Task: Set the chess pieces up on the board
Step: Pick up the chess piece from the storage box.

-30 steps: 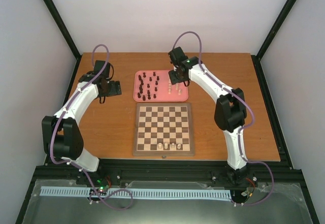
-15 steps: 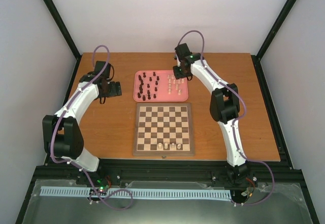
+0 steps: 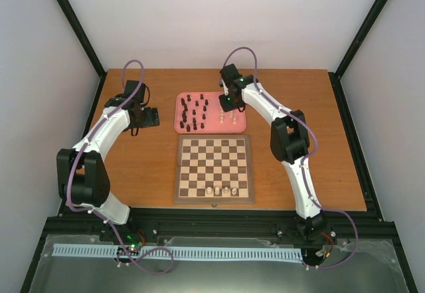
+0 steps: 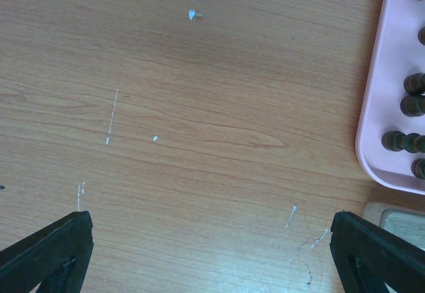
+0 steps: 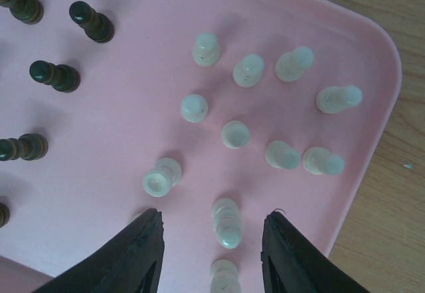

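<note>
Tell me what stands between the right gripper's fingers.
In the right wrist view, a cream-white chess piece stands on the pink tray between the right gripper's fingers, pink showing either side; a second piece sits nearer the camera.

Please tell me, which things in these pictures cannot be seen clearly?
Top view: the cream pieces on the board are too small to identify.
Right wrist view: one cream piece on the pink tray is cut off by the bottom edge.
Left wrist view: only the board's corner shows, cut by the frame edge.
</note>
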Robot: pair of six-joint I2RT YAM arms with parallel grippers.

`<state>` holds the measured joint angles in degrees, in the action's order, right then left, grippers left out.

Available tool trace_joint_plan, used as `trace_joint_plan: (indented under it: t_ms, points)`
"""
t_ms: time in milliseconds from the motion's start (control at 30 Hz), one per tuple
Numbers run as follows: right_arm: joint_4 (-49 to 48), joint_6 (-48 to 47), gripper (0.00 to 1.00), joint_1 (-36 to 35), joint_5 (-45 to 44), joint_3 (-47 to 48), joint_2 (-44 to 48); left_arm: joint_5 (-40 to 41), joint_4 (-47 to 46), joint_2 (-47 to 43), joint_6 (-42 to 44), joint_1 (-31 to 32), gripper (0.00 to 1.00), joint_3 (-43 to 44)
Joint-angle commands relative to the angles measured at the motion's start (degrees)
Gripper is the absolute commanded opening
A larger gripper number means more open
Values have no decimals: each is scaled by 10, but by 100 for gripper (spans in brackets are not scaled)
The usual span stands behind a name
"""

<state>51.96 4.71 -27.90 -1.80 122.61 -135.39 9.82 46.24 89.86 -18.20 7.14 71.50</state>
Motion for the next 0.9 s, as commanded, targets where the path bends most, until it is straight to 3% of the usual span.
trace_joint_plan:
  t_ms: [0,467,867]
  points:
    - [2,-7,42,-12,-24,-5,10,-1,-7,3,6,1,100,1]
    - [2,2,43,-74,-49,-28,55,-8,-9,1,5,2,100,-3]
    - [47,33,41,-74,-47,21,1,-6,-8,-5,5,2,100,-10]
